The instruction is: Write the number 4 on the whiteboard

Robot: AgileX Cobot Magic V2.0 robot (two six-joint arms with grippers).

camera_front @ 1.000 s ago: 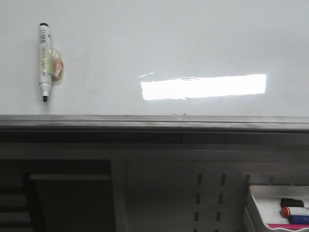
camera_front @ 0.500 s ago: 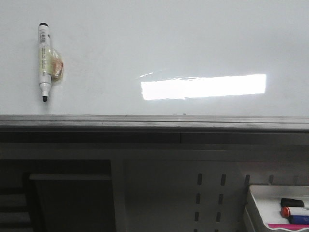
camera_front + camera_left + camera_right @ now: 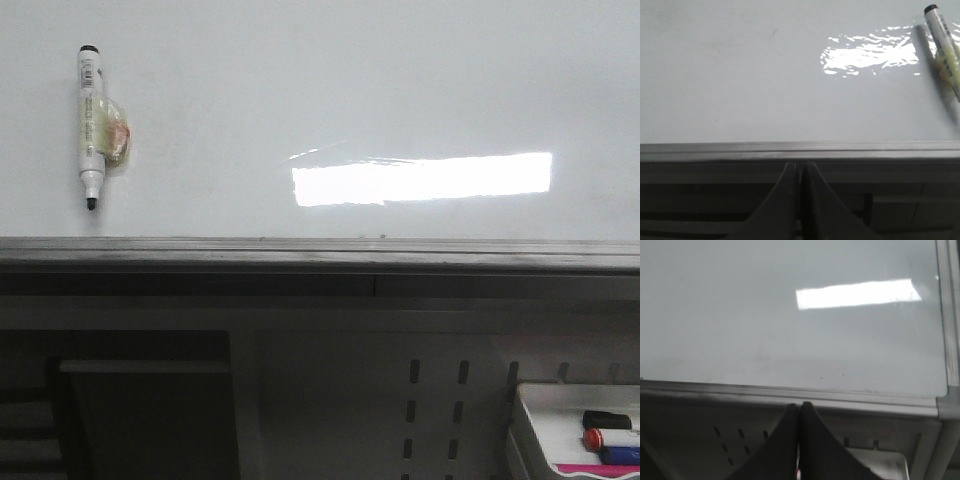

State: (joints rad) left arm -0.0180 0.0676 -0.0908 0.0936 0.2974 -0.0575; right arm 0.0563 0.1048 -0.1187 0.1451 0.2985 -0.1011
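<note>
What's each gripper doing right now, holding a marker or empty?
Left gripper: shut, fingers together, holding nothing; the marker is stuck on the whiteboard.
Right gripper: shut, fingers together, holding nothing.

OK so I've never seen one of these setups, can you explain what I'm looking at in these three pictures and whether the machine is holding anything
It's a two-armed robot facing a whiteboard. One picture looks forward from the robot; the other two come from cameras on each wrist, where the dark wedges are the left gripper and right gripper, both shut and holding nothing. The board has no writing on it. A marker hangs on it, tip down, at upper left. The bright bar is a light reflection. A grey ledge runs along the board's bottom edge, and a small tray at lower right holds more markers.
</note>
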